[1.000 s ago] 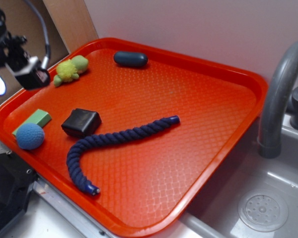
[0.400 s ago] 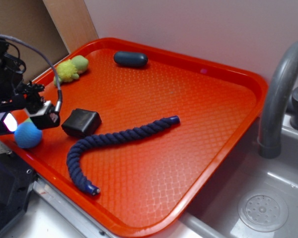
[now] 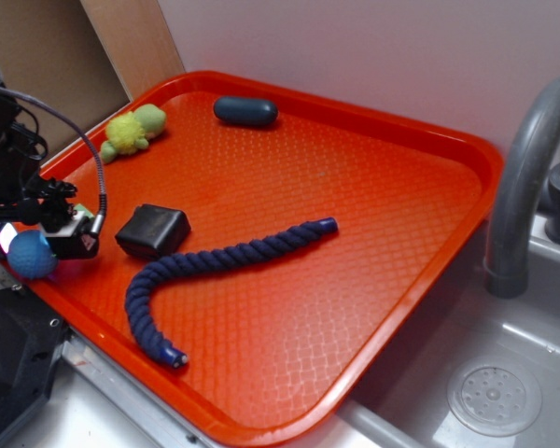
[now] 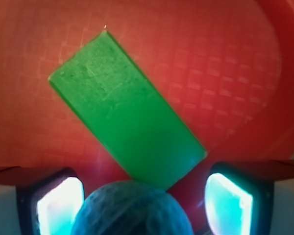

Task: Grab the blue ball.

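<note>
Looking for any words or labels, I find none that I can read on the things here.

My pincer (image 4: 144, 203) is open, with one finger (image 4: 51, 205) on each side of the blue ball (image 4: 132, 210). In the wrist view the left finger looks right up against the ball, with a small gap only on the right side. The ball sits at the near left corner of the red tray (image 3: 373, 233), right by the rim. From the outside view the ball (image 3: 30, 254) peeks out beside my pincer (image 3: 47, 238).

A green block (image 4: 125, 110) lies flat just past the ball, turned at a slant. I cannot tell if the two touch. A black block (image 3: 152, 231) sits near my pincer on the right, a bit apart. A blue rope (image 3: 215, 271) curls across the middle of the tray. A fuzzy yellow-green toy (image 3: 133, 131) and a dark blue capsule (image 3: 245, 111) lie by the far rim, well apart from me.

Much of the tray's right side is bare, so there is room there. On my side the rim is close.

The tray has a bumpy criss-cross floor. It rests by a grey sink (image 3: 485, 373) with a curved grey tap (image 3: 527, 177) and a round drain (image 3: 494, 397). A pale wall (image 3: 373, 56) stands behind.
</note>
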Motion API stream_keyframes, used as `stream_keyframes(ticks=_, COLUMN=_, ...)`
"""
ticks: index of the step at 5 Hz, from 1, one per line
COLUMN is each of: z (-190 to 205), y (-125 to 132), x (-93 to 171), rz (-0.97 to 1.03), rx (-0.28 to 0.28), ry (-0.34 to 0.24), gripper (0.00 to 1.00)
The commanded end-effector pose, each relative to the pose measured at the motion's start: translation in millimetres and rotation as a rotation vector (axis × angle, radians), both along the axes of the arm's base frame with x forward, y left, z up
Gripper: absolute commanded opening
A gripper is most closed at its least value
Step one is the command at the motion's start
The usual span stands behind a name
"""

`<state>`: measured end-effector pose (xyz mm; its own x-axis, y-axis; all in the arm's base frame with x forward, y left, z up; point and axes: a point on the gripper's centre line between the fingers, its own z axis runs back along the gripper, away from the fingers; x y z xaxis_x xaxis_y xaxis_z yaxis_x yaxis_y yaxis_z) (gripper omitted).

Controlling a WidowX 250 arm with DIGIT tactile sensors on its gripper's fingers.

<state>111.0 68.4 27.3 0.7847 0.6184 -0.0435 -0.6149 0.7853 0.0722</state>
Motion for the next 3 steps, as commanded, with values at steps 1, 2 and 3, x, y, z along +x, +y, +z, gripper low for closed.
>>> stream_keyframes(ticks=1, z=0, y=-6, x=-5, rz=-0.019, rx=-0.021, ry=-0.022, gripper=0.00)
stream_keyframes(ticks=2, z=7, y=-10, x=-4, rz=-0.047, rx=-0.018, ry=-0.041, gripper=0.00)
stream_keyframes(ticks=3, z=17, y=-15, x=-2, rz=-0.093, rx=-0.022, ry=-0.074, gripper=0.00)
